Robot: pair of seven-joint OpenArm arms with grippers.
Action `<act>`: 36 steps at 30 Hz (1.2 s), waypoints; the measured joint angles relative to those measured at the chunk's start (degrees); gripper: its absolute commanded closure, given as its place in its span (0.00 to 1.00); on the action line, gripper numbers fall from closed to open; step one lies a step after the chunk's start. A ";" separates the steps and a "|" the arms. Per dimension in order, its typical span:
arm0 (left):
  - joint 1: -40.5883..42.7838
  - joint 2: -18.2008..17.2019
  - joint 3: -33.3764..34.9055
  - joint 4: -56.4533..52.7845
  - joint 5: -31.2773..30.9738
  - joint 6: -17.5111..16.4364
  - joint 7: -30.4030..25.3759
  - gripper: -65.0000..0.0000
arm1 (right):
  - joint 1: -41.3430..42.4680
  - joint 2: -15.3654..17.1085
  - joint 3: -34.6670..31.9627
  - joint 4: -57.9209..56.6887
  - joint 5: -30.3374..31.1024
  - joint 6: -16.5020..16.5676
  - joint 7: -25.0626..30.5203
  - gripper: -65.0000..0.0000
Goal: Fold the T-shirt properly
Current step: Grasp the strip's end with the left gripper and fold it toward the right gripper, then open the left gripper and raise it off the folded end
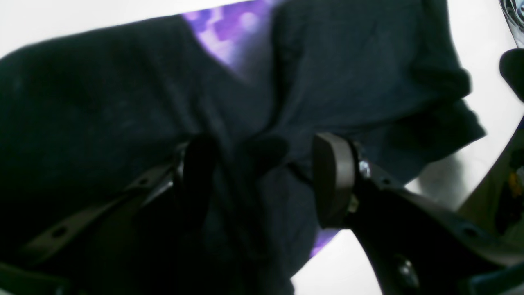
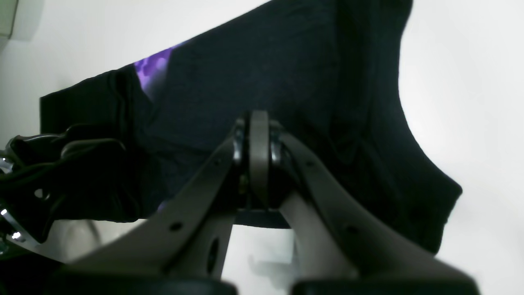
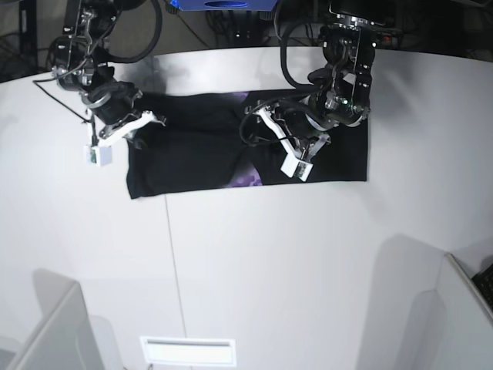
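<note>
The black T-shirt (image 3: 192,154) lies spread across the white table, with a bit of its purple print (image 3: 248,181) showing at the near edge. In the left wrist view the T-shirt (image 1: 348,61) fills most of the frame. My left gripper (image 1: 262,176) is open, and a bunched ridge of cloth lies between its fingers; in the base view it (image 3: 258,123) is over the shirt's middle. My right gripper (image 2: 259,155) has its pads pressed together at the edge of the T-shirt (image 2: 266,61); in the base view it (image 3: 152,120) is at the shirt's far left corner.
The white table (image 3: 254,254) has a seam (image 3: 171,254) running toward the front. A grey partition (image 3: 46,331) stands at the front left and another (image 3: 462,308) at the front right. A slot (image 3: 186,351) lies at the front edge. Cables hang behind.
</note>
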State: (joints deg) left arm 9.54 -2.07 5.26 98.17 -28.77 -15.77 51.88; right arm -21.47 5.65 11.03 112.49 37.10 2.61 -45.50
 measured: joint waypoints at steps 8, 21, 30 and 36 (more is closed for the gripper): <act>6.78 -1.03 -15.80 13.60 -0.85 -0.07 -0.46 0.73 | 0.28 0.00 0.00 0.02 0.00 0.00 -0.37 1.00; 14.32 -6.54 -43.01 12.07 0.02 -0.61 -0.11 1.00 | 11.98 -0.02 5.86 -6.34 -0.20 0.02 -14.82 0.19; 13.94 -6.36 -49.72 5.66 0.20 -13.22 -0.63 1.00 | 15.23 3.80 7.50 -17.46 0.04 0.07 -15.43 0.19; 13.62 -5.95 -45.62 1.11 0.00 -13.49 -0.50 1.00 | 15.08 3.76 7.48 -18.27 0.00 4.55 -15.37 0.19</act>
State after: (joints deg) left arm 23.16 -8.01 -40.36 99.29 -28.77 -29.26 51.37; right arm -6.39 9.41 18.50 94.21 37.10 7.16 -60.86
